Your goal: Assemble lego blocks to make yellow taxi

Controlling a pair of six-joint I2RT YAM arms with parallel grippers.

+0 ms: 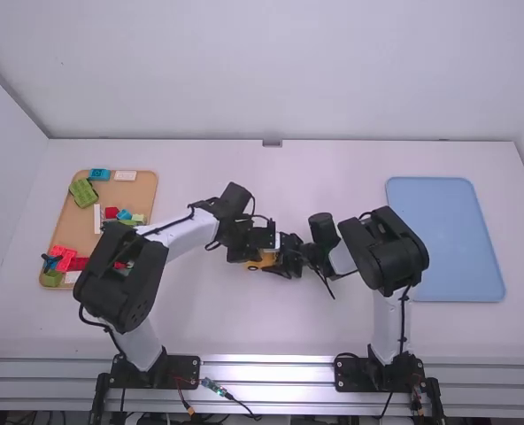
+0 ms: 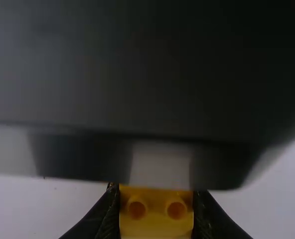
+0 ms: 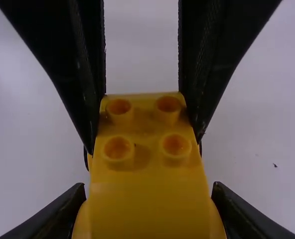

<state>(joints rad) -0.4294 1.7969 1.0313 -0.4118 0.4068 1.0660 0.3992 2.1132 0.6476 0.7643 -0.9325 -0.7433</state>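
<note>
Mid-table in the high view, my left gripper (image 1: 255, 251) and my right gripper (image 1: 285, 257) meet around a small yellow car body (image 1: 262, 262). In the left wrist view my left gripper (image 2: 156, 214) is shut on a yellow studded block (image 2: 156, 226), its fingers against both sides. The right wrist view shows four studs on top of the yellow block (image 3: 145, 149), pinched at the far end by the left gripper's black fingers. Nearer, my right gripper (image 3: 148, 199) is shut on the wider yellow car body (image 3: 150, 214). The body's underside is hidden.
A tan tray (image 1: 74, 217) at the left holds green, red, blue and white blocks, partly under the left arm. On the right lies a blue tray (image 1: 448, 239), beside the right arm's elbow. The two wrists nearly touch over the table (image 1: 244, 328).
</note>
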